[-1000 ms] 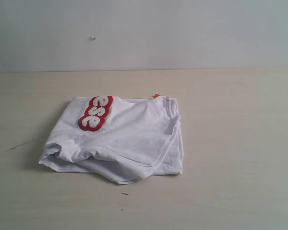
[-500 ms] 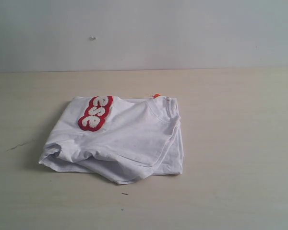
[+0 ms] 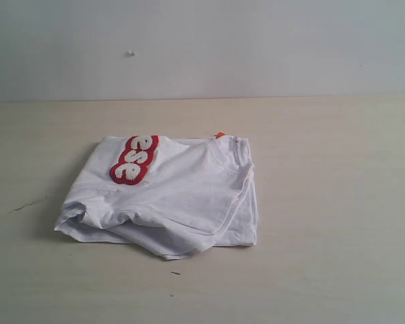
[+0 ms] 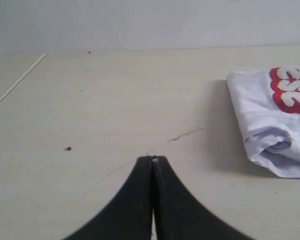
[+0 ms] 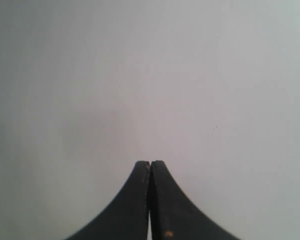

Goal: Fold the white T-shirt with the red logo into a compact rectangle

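Note:
The white T-shirt lies folded in a rough rectangle in the middle of the table, its collar with an orange tag at the far right corner. Part of the red logo shows on the folded top near the far left corner. In the left wrist view the T-shirt and the logo lie well off to one side of my left gripper, which is shut and empty over bare table. My right gripper is shut and empty, facing a plain grey surface. Neither arm appears in the exterior view.
The beige table runs back to a pale wall. A thin dark crack marks the tabletop beyond the left fingertips, and a small red speck lies on it.

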`<state>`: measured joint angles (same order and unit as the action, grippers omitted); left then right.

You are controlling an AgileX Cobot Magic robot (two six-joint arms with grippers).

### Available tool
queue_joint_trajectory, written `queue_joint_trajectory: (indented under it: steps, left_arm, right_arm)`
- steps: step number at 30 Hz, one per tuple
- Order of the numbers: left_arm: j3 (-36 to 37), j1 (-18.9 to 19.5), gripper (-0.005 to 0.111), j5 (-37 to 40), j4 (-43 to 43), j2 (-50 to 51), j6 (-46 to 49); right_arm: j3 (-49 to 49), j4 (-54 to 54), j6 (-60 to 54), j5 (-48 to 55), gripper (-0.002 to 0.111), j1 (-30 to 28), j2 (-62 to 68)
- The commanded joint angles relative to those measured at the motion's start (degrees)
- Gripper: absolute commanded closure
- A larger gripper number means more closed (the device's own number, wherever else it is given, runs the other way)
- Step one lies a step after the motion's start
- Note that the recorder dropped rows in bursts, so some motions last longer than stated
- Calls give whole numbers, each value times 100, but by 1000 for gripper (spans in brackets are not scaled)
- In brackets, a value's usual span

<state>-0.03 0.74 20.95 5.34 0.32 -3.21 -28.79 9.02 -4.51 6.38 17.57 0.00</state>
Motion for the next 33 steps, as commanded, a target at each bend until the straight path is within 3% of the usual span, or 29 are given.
queue_joint_trajectory:
  steps: [1, 16, 22, 28, 33]
  left_arm:
    - [3, 18, 107, -34, -65, -32, -29]
    - [3, 18, 107, -34, -65, -32, -29]
    - [3, 18, 107, -34, -65, -32, -29]
    - [3, 18, 107, -34, -65, -32, -29]
    - [3, 18, 107, -34, -65, -32, -29]
  right_arm:
    - [36, -39, -19, -4, 108, -24, 0]
    - [36, -39, -19, -4, 108, -24, 0]
    - [48, -1033, -205, -119, 108, -49, 0]
    - [565, -1370, -804, -1387, 108, -757, 0]
    - [958, -1414, -826, -1481, 108, -1571, 0]
